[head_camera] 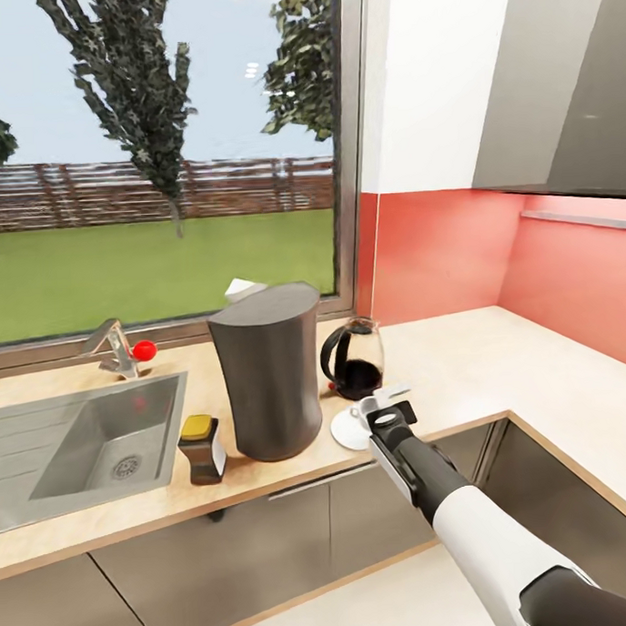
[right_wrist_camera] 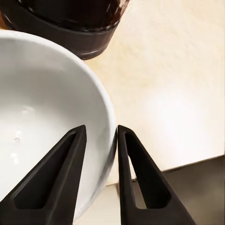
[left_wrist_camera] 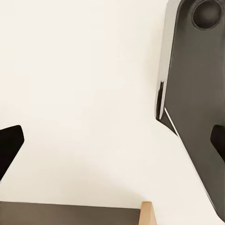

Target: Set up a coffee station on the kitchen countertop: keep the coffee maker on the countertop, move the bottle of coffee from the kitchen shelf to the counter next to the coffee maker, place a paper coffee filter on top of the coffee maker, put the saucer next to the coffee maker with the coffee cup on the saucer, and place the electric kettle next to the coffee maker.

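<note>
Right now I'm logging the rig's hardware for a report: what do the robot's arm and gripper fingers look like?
In the head view the right arm has a glossy white shell between black sections, ending in a black wrist with a round ring-shaped part near the right gripper. Its fingers are black, flat, tapered wedges with recessed centres. The left gripper has matching black fingertips. No cables or markings are visible.

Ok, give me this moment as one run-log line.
stage: cup placement | right gripper: shut on coffee cup rim, over saucer | beside: kettle, coffee maker | left gripper: open, holding nothing
</note>
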Controlling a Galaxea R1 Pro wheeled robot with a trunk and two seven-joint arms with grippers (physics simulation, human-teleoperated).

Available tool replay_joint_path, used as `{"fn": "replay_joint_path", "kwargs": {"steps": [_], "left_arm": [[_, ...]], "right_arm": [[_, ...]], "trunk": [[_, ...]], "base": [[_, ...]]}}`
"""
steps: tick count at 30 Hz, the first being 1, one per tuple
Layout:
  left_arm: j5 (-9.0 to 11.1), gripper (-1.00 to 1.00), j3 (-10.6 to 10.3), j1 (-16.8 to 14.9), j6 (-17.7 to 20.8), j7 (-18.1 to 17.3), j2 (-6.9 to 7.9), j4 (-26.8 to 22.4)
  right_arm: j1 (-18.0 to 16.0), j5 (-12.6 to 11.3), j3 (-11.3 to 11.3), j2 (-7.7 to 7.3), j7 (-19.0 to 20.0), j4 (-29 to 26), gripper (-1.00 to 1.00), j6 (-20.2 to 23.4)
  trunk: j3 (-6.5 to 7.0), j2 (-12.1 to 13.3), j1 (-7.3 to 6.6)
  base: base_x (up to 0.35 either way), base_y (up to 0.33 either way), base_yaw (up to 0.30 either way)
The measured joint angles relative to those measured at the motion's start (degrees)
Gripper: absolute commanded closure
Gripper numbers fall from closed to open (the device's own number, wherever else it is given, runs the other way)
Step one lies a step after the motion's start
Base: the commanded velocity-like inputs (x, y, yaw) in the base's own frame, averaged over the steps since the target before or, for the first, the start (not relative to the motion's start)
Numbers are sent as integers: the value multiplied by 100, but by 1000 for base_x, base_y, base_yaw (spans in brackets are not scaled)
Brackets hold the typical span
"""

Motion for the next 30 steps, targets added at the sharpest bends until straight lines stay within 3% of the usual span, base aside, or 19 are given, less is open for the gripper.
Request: {"fn": "replay_joint_path", "kwargs": {"steps": [14, 30], "left_arm": [[0, -100, -10, 0, 13, 1, -20, 27], [0, -100, -18, 0, 13, 0, -13, 27]], "right_arm": [[0, -28, -6, 18, 0, 530, 100, -31], [0, -36, -13, 18, 2, 581, 100, -45]], "trunk": [[0, -1, 1], [0, 0, 1]], "base": [[61, 66, 0], [80, 2, 0]]}}
